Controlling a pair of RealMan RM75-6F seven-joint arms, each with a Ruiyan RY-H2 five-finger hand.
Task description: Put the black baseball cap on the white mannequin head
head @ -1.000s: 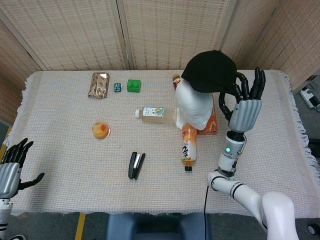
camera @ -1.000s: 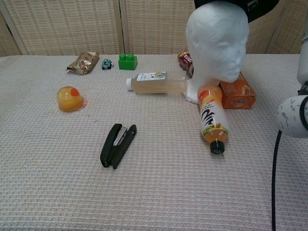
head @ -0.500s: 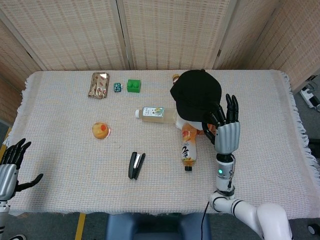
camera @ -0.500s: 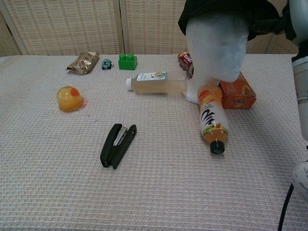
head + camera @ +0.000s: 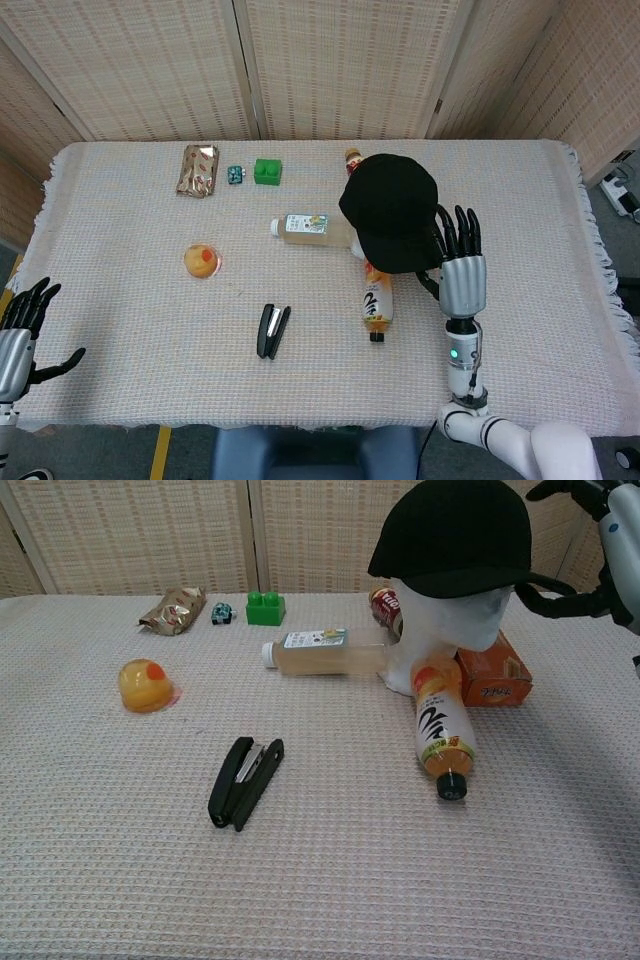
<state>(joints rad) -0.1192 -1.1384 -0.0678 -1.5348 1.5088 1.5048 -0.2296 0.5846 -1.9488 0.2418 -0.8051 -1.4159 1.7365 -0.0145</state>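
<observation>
The black baseball cap (image 5: 392,212) sits on the white mannequin head (image 5: 450,620), right of the table's centre. From above the cap hides the head. In the chest view the cap (image 5: 455,535) covers the crown down to brow level, brim pointing right. My right hand (image 5: 460,268) stands upright against the brim's right side. Its fingers (image 5: 562,488) are spread upward and its thumb lies just under the brim tip, no longer holding it. My left hand (image 5: 20,335) hangs open off the table's front left corner, far from everything.
An orange drink bottle (image 5: 443,730) and an orange box (image 5: 492,680) lie at the mannequin's base, with a clear bottle (image 5: 325,651) and a can (image 5: 385,605) beside it. A black stapler (image 5: 272,331), a jelly cup (image 5: 202,260), a green block (image 5: 267,171) and a snack packet (image 5: 198,170) lie further left.
My right hand brought the cap down from above and behind the mannequin head onto it; the cap now covers the crown. The hand has sunk lower. My left hand stayed put.
</observation>
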